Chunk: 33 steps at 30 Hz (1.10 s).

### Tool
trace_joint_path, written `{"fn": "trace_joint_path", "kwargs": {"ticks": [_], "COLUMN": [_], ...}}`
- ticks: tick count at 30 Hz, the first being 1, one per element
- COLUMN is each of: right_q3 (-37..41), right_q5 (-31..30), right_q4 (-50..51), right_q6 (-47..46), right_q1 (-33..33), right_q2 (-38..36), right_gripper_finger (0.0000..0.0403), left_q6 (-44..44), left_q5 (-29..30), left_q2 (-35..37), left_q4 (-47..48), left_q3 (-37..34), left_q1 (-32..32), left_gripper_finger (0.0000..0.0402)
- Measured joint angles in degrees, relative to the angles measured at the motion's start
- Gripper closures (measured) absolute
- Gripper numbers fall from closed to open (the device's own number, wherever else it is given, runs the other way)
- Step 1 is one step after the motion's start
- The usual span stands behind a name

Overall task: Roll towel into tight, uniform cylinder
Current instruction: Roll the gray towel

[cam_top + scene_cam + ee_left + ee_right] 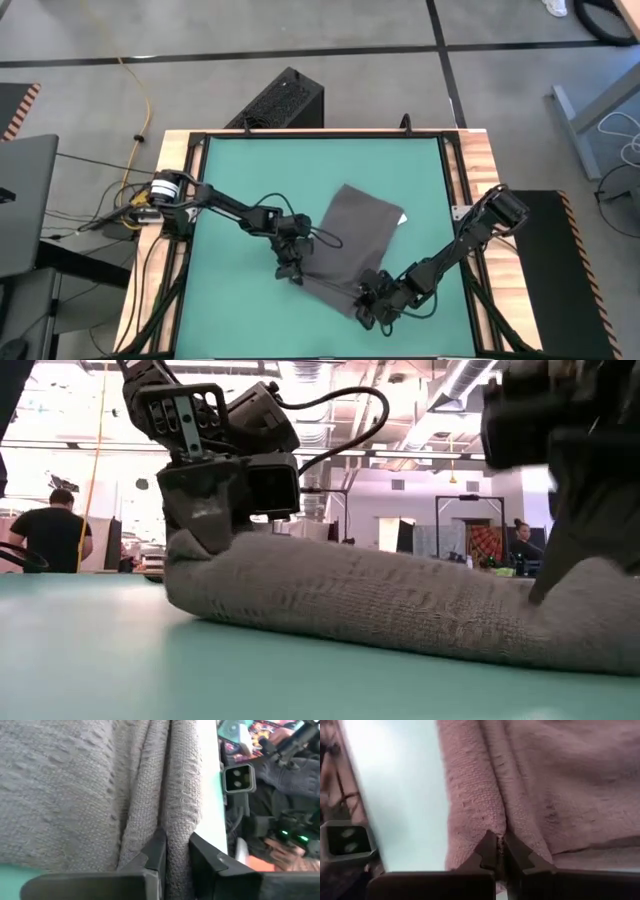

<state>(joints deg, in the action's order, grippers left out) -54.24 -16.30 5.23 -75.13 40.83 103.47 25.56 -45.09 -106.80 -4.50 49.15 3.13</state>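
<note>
We are seeing the green table carrying the dark grey towel, which is lying near its middle with the near edge folded into a low roll. The left gripper is pinching one end of that roll between nearly shut fingers. The right gripper is clamping the other end, its fingers closed on a fold.

Dark grey towel, apparently waffle-textured
</note>
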Motion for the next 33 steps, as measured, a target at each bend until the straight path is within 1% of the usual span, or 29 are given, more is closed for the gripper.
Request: {"fn": "trace_joint_path", "kwargs": {"ticks": [3, 6, 9, 11, 15, 17, 19, 21, 23, 26, 28, 30, 31, 33], "right_q3": [4.8, 9.6, 13.1, 14.3, 14.8, 14.8, 14.8, 14.8, 14.8, 14.8, 14.8, 14.8, 14.8, 14.9], "right_q5": [-1.5, -1.6, -2.3, -2.5, -2.9, -3.2, -4.0, -4.7, -5.1, -5.7, -5.9, -6.0, -6.0, -6.0], "right_q4": [-6.9, -15.0, -19.7, -20.9, -21.6, -21.6, -21.5, -21.6, -21.5, -21.5, -21.5, -21.5, -21.5, -21.5], "right_q6": [-2.4, -3.9, -6.0, -6.5, -7.1, -7.1, -7.1, -7.1, -7.0, -6.9, -7.0, -7.2, -7.2, -7.2], "right_q1": [-0.2, -0.4, -0.4, -0.3, -0.2, -0.2, -0.2, -0.3, -0.4, -0.4, -0.4, -0.4, -0.4, -0.4], "right_q2": [-0.2, -0.3, -0.3, -0.3, -0.3, -0.2, -0.2, -0.2, -0.2, -0.2, -0.1, -0.1, -0.1, -0.1], "right_gripper_finger": [0.0378, 0.0378, 0.0378, 0.0378, 0.0378, 0.0378, 0.0377, 0.0374, 0.0373, 0.0375, 0.0375, 0.0374, 0.0373, 0.0373], "left_q6": [-0.6, -2.2, -3.7, -6.0, -12.7, -17.1, -21.3, -24.3, -27.0, -32.0, -34.8, -35.3, -35.0, -34.3], "left_q5": [-0.1, -2.0, -3.2, -3.3, -1.5, -0.9, -0.2, 2.6, 7.1, 15.5, 22.4, 26.1, 26.6, 25.7], "left_q2": [0.0, 0.2, 1.3, 2.7, 7.0, 9.7, 12.7, 15.0, 15.3, 13.0, 10.8, 8.2, 6.9, 4.3], "left_q4": [-0.7, -0.4, 0.7, 3.3, 7.0, 7.0, 4.9, 1.1, -4.5, -13.3, -17.2, -19.6, -20.7, -21.0], "left_q3": [-0.1, -0.2, -0.3, -0.5, -0.4, -0.4, -0.7, -1.5, -2.6, -2.9, -2.8, -2.2, -1.4, 0.6], "left_q1": [-0.6, -1.9, -3.8, -5.3, -8.1, -8.6, -6.9, -3.0, 2.1, 10.3, 14.0, 14.9, 14.6, 13.7], "left_gripper_finger": [0.0336, 0.0316, 0.0305, 0.0304, 0.0307, 0.0307, 0.0307, 0.0307, 0.0307, 0.0307, 0.0307, 0.0307, 0.0307, 0.0309]}}
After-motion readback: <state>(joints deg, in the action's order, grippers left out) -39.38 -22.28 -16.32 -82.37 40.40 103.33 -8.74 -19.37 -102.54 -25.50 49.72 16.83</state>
